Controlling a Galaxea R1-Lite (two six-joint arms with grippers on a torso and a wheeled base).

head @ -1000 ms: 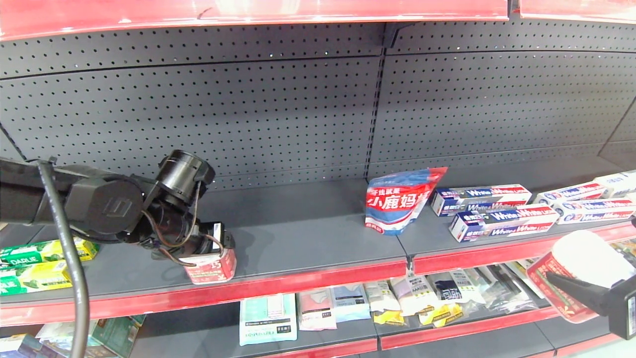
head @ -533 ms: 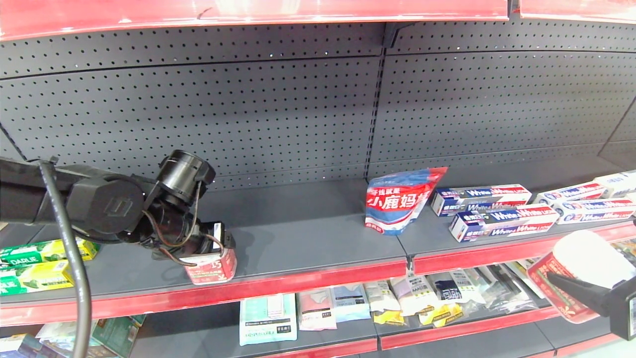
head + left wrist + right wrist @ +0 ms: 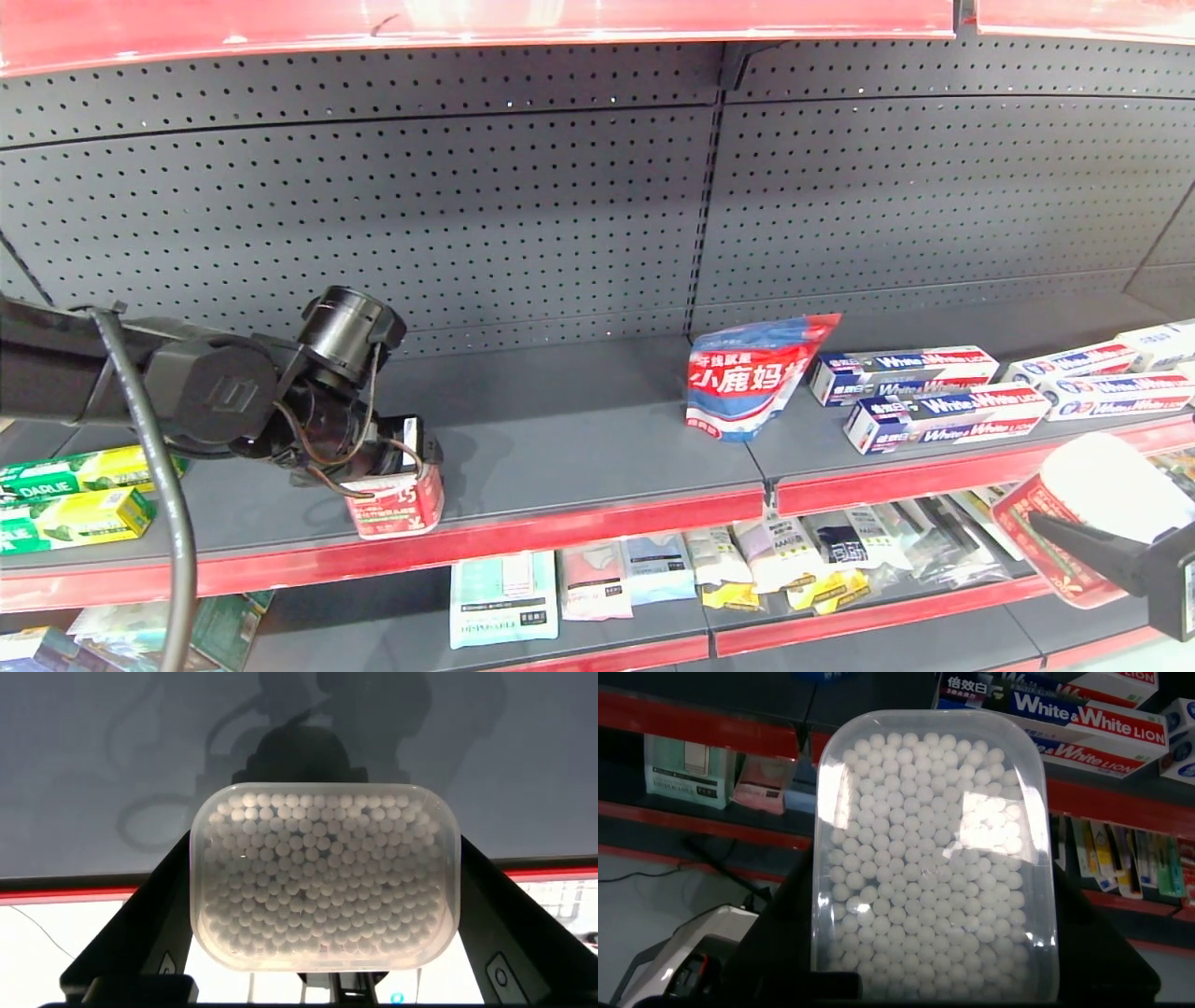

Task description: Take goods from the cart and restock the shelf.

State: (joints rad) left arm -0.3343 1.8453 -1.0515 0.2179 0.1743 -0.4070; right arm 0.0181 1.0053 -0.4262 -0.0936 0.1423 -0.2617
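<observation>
Clamping a red-labelled swab tub point(image 3: 397, 504) in the left gripper point(image 3: 403, 464), jaws pressed shut against its two sides. Looking straight down the left wrist at its clear lid point(image 3: 325, 887), packed with white swab heads, with black fingers point(image 3: 140, 924) flanking it on either side. Holding it low at the grey shelf point(image 3: 579, 439), right at the red front lip point(image 3: 607, 525) and a touch tilted. Hard to say whether fully resting on the board.

Over to the other arm now. Gripping a second swab tub point(image 3: 1088, 495) in the right gripper point(image 3: 1083, 541), jaws closed on it. Hanging it in the air in front of the lower shelves, well apart from the left gripper and below its level.

Spotting a blue-and-red pouch point(image 3: 752, 378) between the two grippers, standing on the same shelf and leaning back. Just past it, nearer the right gripper and above it, noting stacked toothpaste boxes point(image 3: 943, 411).

Picking out green-and-yellow boxes point(image 3: 70, 513) on the left gripper's outer side, close by at the shelf front. Behind that gripper, seeing a perforated back panel point(image 3: 523, 215). Beneath it, one shelf down, catching a row of flat packets point(image 3: 597, 583).
</observation>
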